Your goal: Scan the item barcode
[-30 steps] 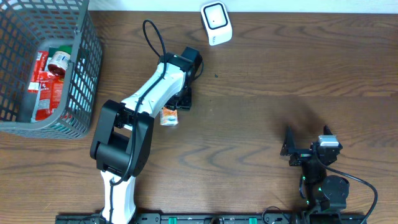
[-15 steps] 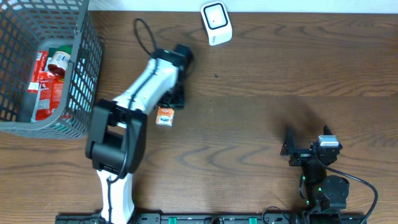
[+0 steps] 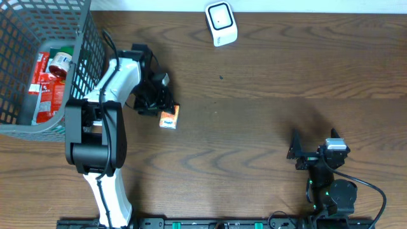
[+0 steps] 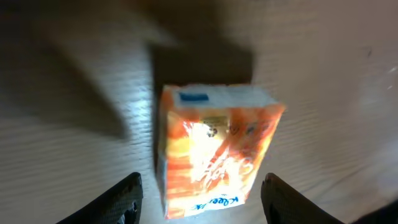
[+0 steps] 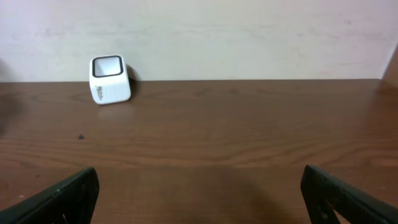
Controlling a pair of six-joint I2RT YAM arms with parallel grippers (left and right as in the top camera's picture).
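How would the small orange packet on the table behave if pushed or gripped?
The orange packet seems to lie flat, so it would probably slide rather than tip. Its wrapper shines, so it is likely slick. It looks small and probably light.

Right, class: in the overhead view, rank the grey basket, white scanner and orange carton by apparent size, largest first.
1. grey basket, by far the largest, even cropped by the frame.
2. white scanner.
3. orange carton, somewhat smaller.

I'm looking at a dark wood-grain table [image 3: 267, 127]. A small orange pack [image 3: 169, 117] lies flat on it, left of centre; its print is blurred, possibly tissues. A white scanner [image 3: 220, 23] stands at the far edge, and a grey wire basket [image 3: 89, 57] sits far left.
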